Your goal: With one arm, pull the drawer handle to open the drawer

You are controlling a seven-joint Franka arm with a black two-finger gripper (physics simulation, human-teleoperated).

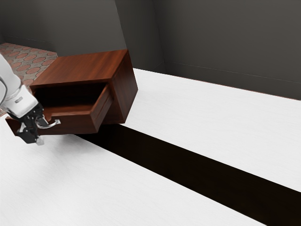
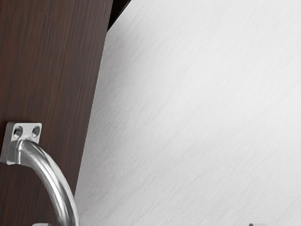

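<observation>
**Drawer well out, little left to pull**

The drawer [image 1: 70,112] stands well out of its cabinet [image 1: 89,68] at the white counter [image 1: 211,117], with its hollow open to view. My jaws sit at the metal handle [image 1: 51,124] on its front. I cannot tell whether they clamp it or merely lie against it. I judge that little remains, perhaps a last stretch of pull.

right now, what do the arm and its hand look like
The arm is glossy white with smooth, rounded segments, ending in a pale grey wrist block. The hand below it is black and angular, with a light grey tip at its end.
</observation>
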